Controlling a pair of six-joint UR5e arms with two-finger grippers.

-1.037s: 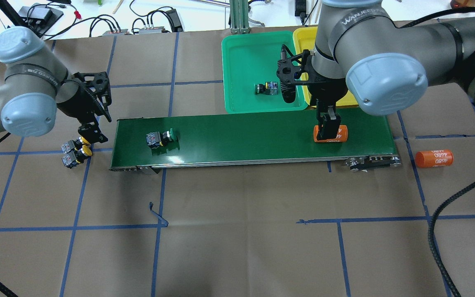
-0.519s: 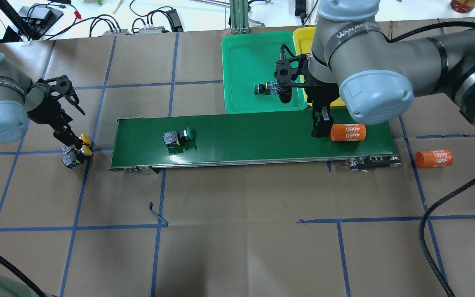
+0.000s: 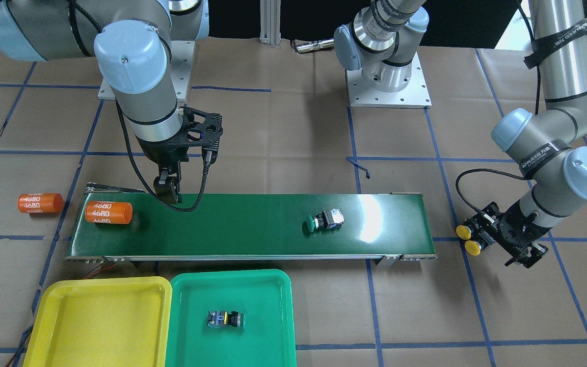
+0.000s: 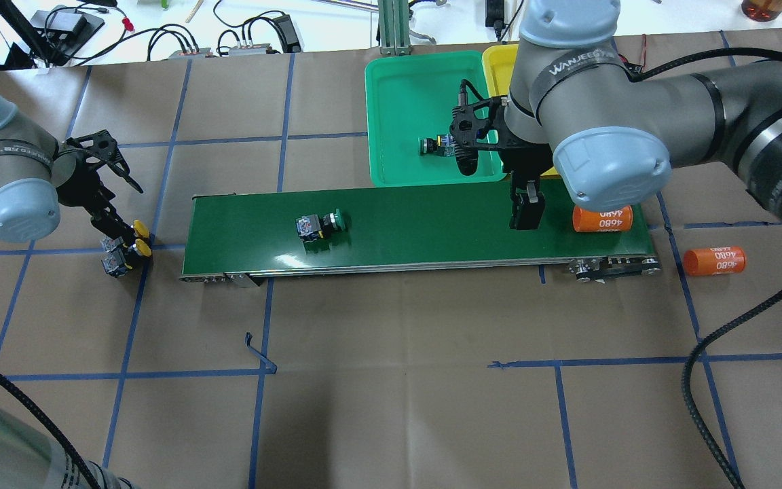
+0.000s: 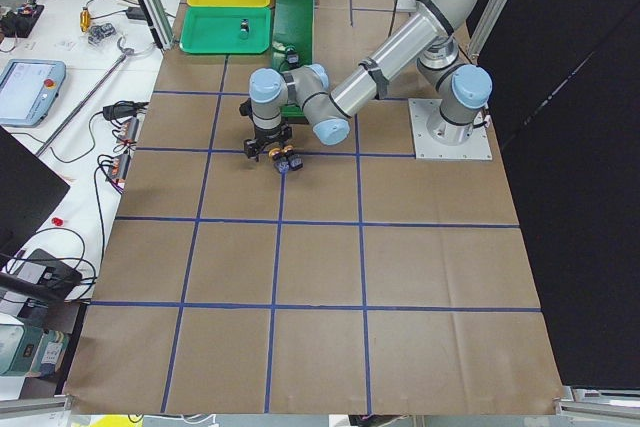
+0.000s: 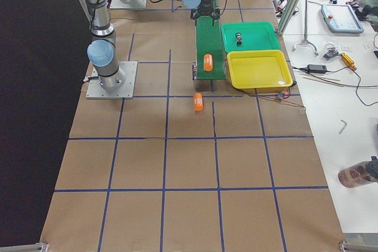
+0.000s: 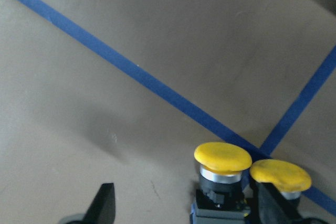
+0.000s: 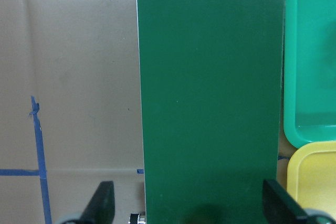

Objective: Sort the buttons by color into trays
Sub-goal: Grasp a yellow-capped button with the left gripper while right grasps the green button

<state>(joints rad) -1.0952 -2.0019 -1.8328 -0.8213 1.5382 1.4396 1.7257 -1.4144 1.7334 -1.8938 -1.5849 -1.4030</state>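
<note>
Two yellow buttons (image 4: 137, 239) lie side by side on the paper just off the conveyor's left end. My left gripper (image 7: 189, 211) is open and low over them. One yellow cap (image 7: 222, 157) sits between its fingers and the other (image 7: 280, 175) is by the right finger. A green button (image 4: 322, 224) lies on the belt. Another green button (image 4: 435, 146) rests in the green tray (image 4: 401, 88), with the yellow tray (image 3: 100, 321) beside it. My right gripper (image 4: 525, 212) hangs open over the belt's right part, holding nothing.
The dark green conveyor belt (image 4: 425, 238) runs across the table's middle. One orange "4680" cylinder (image 4: 601, 219) lies at its right end, just right of my right gripper; another (image 4: 715, 260) lies on the paper beyond. A black cable (image 4: 703, 360) trails at the right.
The green button and the orange cylinder have travelled right along the belt, the cylinder out from my right gripper. My left arm swung left and its gripper settled over the yellow buttons.
</note>
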